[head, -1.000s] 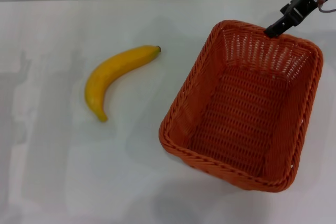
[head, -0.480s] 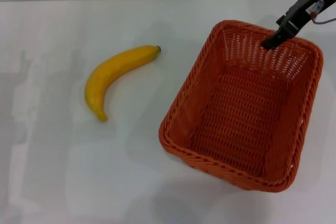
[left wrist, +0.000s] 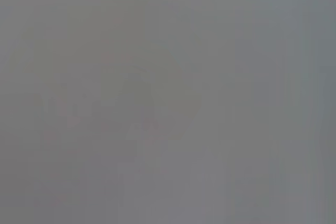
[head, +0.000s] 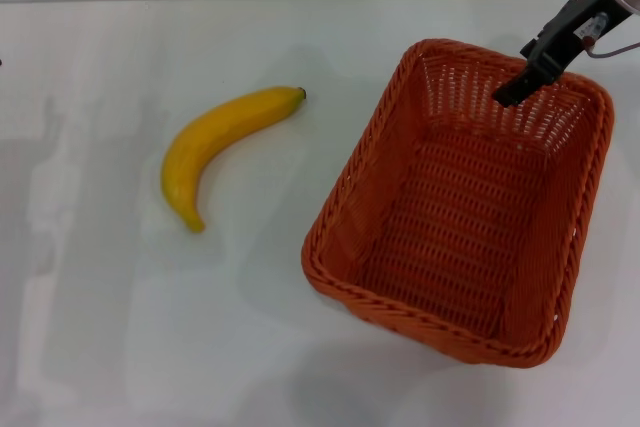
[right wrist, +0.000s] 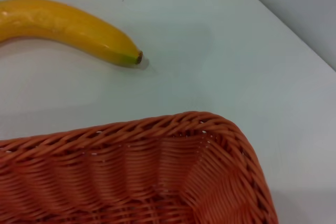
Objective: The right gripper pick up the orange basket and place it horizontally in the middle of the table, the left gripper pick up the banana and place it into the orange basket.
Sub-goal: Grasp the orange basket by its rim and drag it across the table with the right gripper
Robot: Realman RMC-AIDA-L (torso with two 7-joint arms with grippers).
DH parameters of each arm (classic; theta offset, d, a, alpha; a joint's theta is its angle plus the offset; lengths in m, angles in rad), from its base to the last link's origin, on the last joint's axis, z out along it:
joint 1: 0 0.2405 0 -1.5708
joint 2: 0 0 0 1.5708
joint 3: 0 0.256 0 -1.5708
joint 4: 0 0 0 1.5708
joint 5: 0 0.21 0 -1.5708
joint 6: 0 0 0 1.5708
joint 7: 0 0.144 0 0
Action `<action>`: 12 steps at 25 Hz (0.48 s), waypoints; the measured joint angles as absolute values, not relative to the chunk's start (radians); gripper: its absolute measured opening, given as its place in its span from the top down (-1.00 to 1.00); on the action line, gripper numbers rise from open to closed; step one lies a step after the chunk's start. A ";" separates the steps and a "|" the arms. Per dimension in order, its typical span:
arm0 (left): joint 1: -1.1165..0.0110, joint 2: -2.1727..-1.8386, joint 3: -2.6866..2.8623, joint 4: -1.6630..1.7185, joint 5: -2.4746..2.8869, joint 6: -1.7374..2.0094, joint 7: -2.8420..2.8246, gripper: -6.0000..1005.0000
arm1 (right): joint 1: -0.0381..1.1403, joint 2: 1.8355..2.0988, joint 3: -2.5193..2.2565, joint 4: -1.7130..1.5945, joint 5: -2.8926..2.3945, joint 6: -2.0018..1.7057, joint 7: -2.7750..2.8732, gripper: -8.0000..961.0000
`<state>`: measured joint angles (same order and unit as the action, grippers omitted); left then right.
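The orange basket (head: 460,227) stands empty on the right part of the white table (head: 150,327), its long side running from near to far and slightly skewed. My right gripper (head: 512,90) reaches in from the upper right, and its black finger tip dips just inside the basket's far wall. The right wrist view shows one corner of the basket's braided rim (right wrist: 205,121) close up. The yellow banana (head: 215,142) lies on the table left of the basket, apart from it, and its dark tip (right wrist: 138,57) points toward that rim. My left gripper is out of view, and the left wrist view is plain grey.
Bare white tabletop lies between the banana and the basket and along the near edge. A grey wall (right wrist: 310,9) rises behind the table's far edge.
My right gripper has come down and inward, its finger tip going from the basket's far rim to just inside the far wall. Basket and banana have stayed put.
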<state>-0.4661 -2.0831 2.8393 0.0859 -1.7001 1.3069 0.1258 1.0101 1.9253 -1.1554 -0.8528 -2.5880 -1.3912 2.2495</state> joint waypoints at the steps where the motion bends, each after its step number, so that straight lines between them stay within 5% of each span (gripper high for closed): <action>1: -0.466 -2.083 2.839 0.086 -1.700 1.307 0.126 -0.74 | 1.010 1.926 -1.160 -0.853 -2.588 -1.389 2.249 -0.55; 12: -0.465 -2.083 2.839 0.086 -1.699 1.307 0.126 -0.74 | 1.008 1.954 -1.180 -0.853 -2.648 -1.367 2.249 -0.55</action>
